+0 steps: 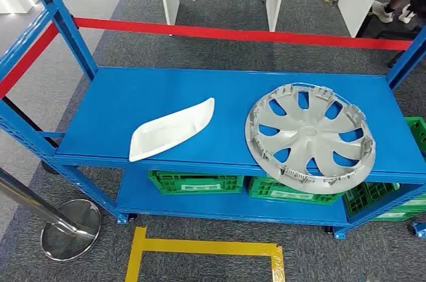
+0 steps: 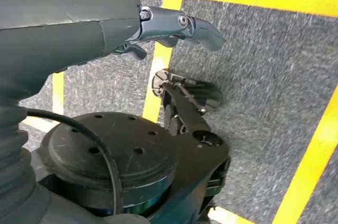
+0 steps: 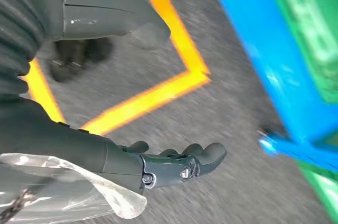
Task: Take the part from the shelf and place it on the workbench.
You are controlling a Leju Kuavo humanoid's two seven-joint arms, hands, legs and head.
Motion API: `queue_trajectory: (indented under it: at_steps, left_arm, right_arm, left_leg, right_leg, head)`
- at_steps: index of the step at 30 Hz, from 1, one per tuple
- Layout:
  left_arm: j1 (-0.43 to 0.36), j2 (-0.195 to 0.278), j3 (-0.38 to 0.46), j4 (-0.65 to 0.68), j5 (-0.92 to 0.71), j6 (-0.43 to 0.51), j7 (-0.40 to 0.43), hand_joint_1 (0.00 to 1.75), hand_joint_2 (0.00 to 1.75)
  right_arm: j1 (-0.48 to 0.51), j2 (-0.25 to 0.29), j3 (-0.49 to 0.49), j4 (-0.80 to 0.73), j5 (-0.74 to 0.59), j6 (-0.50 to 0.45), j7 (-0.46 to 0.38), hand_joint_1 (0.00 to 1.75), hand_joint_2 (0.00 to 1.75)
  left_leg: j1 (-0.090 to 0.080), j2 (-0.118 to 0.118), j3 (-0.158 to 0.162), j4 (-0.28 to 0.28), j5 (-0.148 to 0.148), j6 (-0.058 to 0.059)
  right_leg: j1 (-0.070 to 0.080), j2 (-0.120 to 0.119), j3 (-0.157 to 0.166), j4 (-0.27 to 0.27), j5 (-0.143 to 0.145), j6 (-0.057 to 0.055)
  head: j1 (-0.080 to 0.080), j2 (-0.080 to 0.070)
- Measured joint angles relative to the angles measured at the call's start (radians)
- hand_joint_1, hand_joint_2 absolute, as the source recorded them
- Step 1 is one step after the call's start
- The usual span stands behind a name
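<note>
While you look down from the head camera, the blue shelf [image 1: 150,96] fills your view, and the two parts lie on its top deck: a white curved trim piece [image 1: 170,129] towards the deck's front edge on the shelf's left half, and a silver wheel cover [image 1: 309,137] on the right half, face down with its ribbed back up and its near rim hanging just past the front edge. The two parts are apart, blue deck showing between them. Under the deck, on the lower level, green crates [image 1: 196,182] sit side by side. A red rail [image 1: 241,34] runs across behind the shelf, and a chrome stanchion base [image 1: 70,229] stands on the grey carpet off the shelf's left front corner. Yellow floor tape [image 1: 201,247] marks a box on the carpet just in front of the shelf. Your left hand [image 2: 131,28] hangs over that carpet and tape, fingers extended and apart, nothing in them. Your right hand [image 3: 131,92] is the same story: thumb and fingers spread wide, carrying nothing, hovering above the carpet with the shelf's blue lower frame [image 3: 279,76] and a green crate [image 3: 311,28] close by. That view is blurred. A clear plastic wrap [image 3: 59,187] shows at the wrist.
</note>
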Motion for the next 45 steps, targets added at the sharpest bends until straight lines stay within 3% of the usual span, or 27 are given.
queue_trajectory:
  at_steps: [14, 22, 31, 38, 45]
  left_arm:
    - [-0.023, 0.0, -0.16, 0.026, 0.162, 0.018, -0.021, 0.0, 1.75]
    - [-0.037, 0.0, -0.248, 0.037, 0.237, 0.017, -0.022, 0.0, 1.75]
    - [-0.044, 0.002, -0.309, 0.04, 0.271, 0.008, -0.018, 0.0, 1.75]
    - [-0.055, 0.004, -0.369, 0.041, 0.29, -0.003, -0.008, 0.0, 1.75]
    - [-0.072, 0.005, -0.453, 0.042, 0.308, -0.021, 0.009, 0.0, 1.75]
  right_arm:
    - [0.082, 0.02, -0.01, -0.381, 0.187, -0.133, -0.121, 0.0, 1.75]
    - [0.144, -0.01, 0.017, -0.573, 0.385, -0.19, -0.118, 0.0, 1.75]
    - [0.203, -0.136, 0.055, -0.685, 0.512, -0.182, -0.034, 0.0, 1.75]
    - [0.24, -0.286, 0.077, -0.764, 0.6, -0.13, 0.054, 0.0, 1.75]
    - [0.238, -0.487, 0.137, -0.84, 0.706, -0.037, 0.139, 0.0, 1.75]
  left_leg:
    - [0.0, 0.0, 0.0, 0.0, 0.0, 0.0]
    - [0.0, 0.0, 0.0, 0.0, 0.0, 0.0]
    - [-0.002, 0.001, 0.0, 0.0, -0.001, 0.002]
    - [-0.003, 0.001, 0.001, 0.0, -0.002, 0.003]
    - [-0.003, 0.002, 0.001, 0.0, -0.002, 0.003]
  right_leg:
    - [0.0, 0.0, 0.0, 0.0, 0.0, 0.0]
    - [0.0, 0.0, 0.0, 0.0, 0.0, 0.0]
    - [-0.002, 0.001, 0.0, 0.0, -0.001, 0.001]
    - [-0.003, 0.001, 0.0, 0.0, -0.001, 0.001]
    - [-0.005, 0.001, 0.0, 0.0, 0.0, 0.002]
  head:
    - [0.0, 0.0]
    - [0.0, 0.0]
    - [0.0, 0.0]
    - [0.0, 0.0]
    - [0.0, 0.0]
